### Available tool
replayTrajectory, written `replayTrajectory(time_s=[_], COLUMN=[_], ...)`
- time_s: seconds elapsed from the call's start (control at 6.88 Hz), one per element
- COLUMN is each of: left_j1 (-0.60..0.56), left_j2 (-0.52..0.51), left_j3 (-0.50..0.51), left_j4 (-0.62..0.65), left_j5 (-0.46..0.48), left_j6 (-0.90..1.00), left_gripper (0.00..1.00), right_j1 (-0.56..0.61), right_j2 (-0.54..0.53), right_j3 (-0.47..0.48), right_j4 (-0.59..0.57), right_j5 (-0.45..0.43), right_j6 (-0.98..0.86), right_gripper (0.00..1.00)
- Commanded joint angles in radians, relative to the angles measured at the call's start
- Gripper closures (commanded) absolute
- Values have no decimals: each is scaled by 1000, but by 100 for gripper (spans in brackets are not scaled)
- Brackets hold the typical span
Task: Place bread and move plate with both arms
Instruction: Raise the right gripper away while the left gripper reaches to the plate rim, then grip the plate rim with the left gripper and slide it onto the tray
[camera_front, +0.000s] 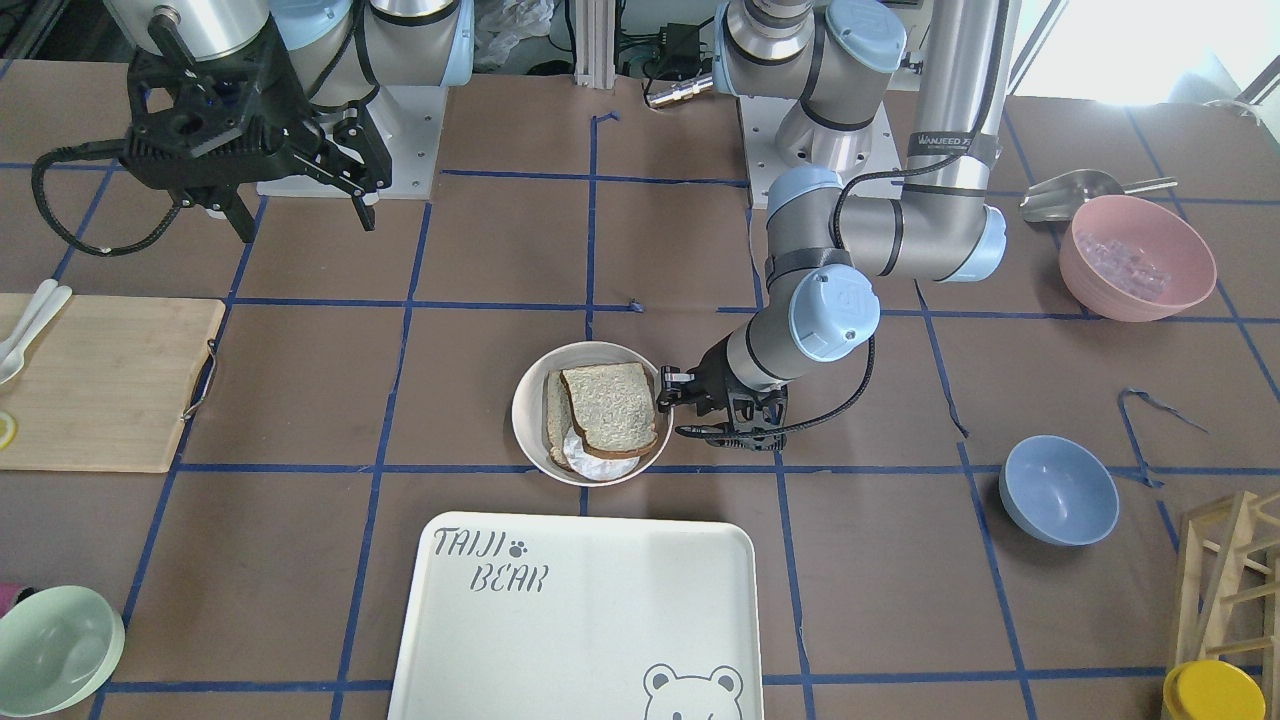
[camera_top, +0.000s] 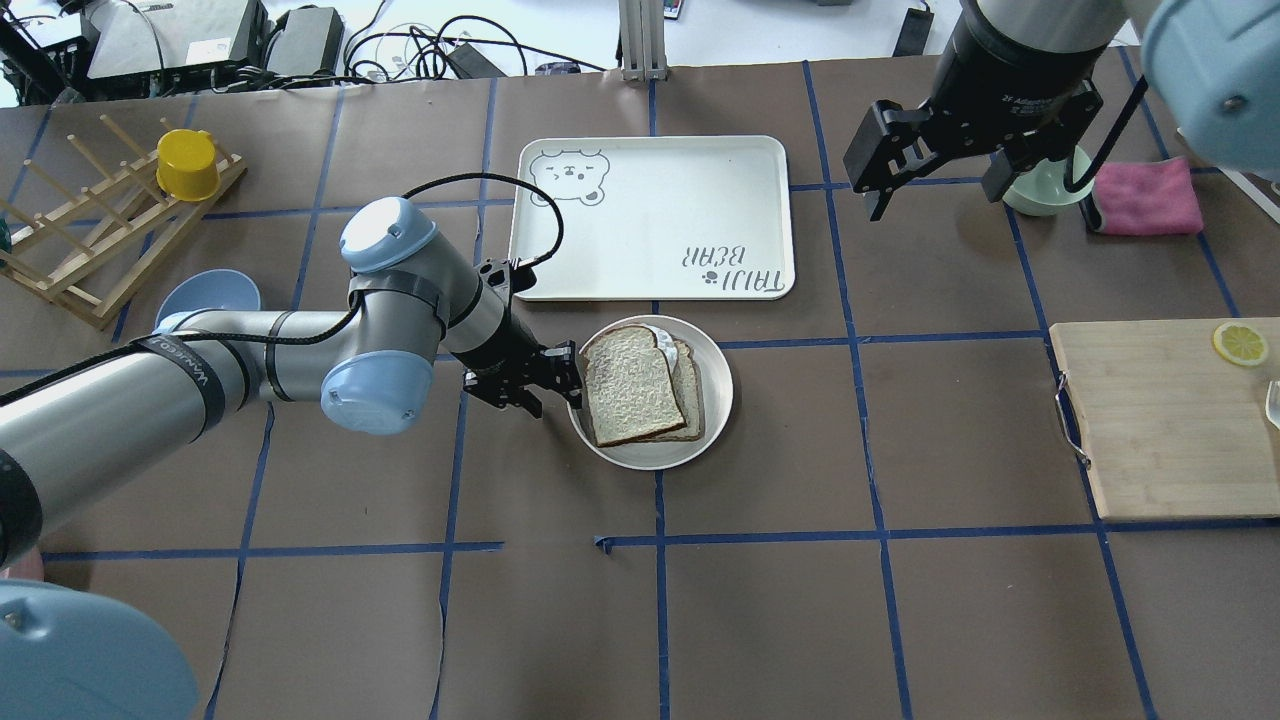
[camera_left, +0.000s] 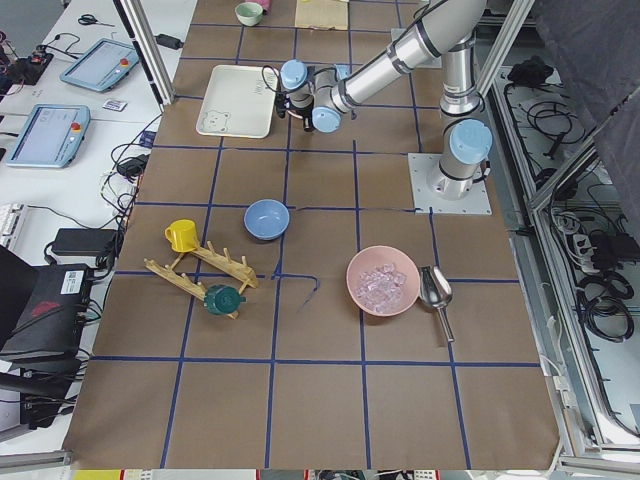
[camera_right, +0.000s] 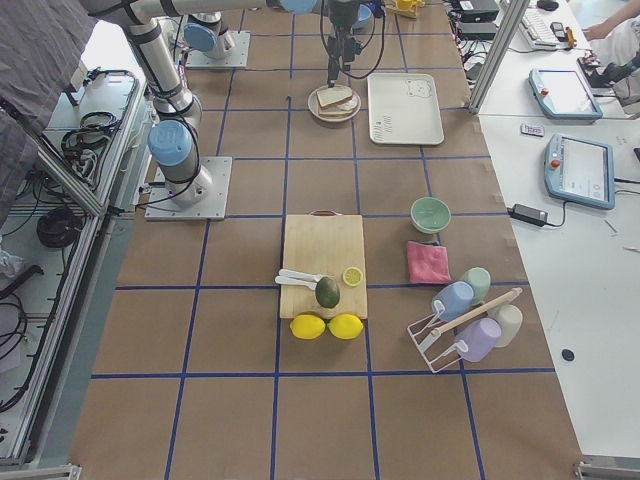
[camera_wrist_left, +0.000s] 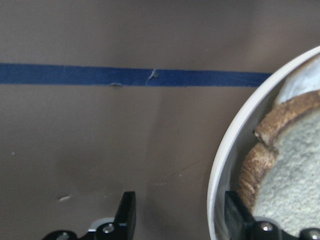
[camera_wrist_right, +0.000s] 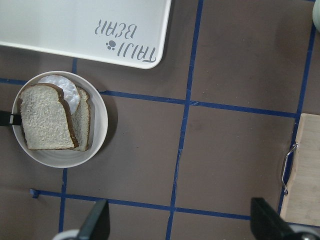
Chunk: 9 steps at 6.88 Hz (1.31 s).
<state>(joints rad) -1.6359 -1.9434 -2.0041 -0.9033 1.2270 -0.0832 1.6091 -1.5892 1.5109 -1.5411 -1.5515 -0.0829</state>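
Note:
The bread (camera_top: 630, 385) lies on top of a second slice and a white round piece in the plate (camera_top: 715, 420), mid-table beside the bear-print tray (camera_top: 650, 215). It also shows in the front view (camera_front: 610, 405) and the right wrist view (camera_wrist_right: 45, 120). My left gripper (camera_top: 560, 385) is low at the plate's near-left rim and open. In the left wrist view one finger (camera_wrist_left: 125, 215) stands outside the plate rim (camera_wrist_left: 220, 165) and the other inside it, next to the bread's crust (camera_wrist_left: 250, 175). My right gripper (camera_top: 935, 195) hangs high over the table's right side, open and empty.
A wooden cutting board (camera_top: 1160, 420) with a lemon slice lies at the right. A pale green bowl (camera_top: 1040, 190) and a pink cloth (camera_top: 1145, 195) sit behind it. A blue bowl (camera_front: 1058, 490), a pink bowl (camera_front: 1135, 255) and a wooden rack (camera_top: 90, 230) stand on the left side.

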Motion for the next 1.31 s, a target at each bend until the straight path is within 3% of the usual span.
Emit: replayTrajectory(time_s=[0.0, 0.44, 0.58, 0.73, 0.87, 1.16], left_j1=[-1, 11, 21, 56, 77, 79], left_j2=[0, 41, 59, 75, 54, -52], left_j3=[4, 5, 11, 27, 65, 268], left_j4=[3, 29, 37, 37, 34, -29], left_j5=[0, -1, -29, -117, -133, -120], left_j6=[3, 45, 33, 28, 25, -15], left_gripper=[100, 100, 100, 100, 100, 100], right_j1=[0, 0, -1, -3, -3, -3], right_j2=[0, 0, 0, 0, 0, 2], right_j3=[0, 0, 0, 0, 0, 0], right_j4=[2, -5, -10, -8, -7, -7], right_j5=[-1, -1, -1, -1, -1, -1], right_j6=[26, 20, 15, 17, 21, 21], right_gripper=[0, 0, 0, 0, 0, 0])
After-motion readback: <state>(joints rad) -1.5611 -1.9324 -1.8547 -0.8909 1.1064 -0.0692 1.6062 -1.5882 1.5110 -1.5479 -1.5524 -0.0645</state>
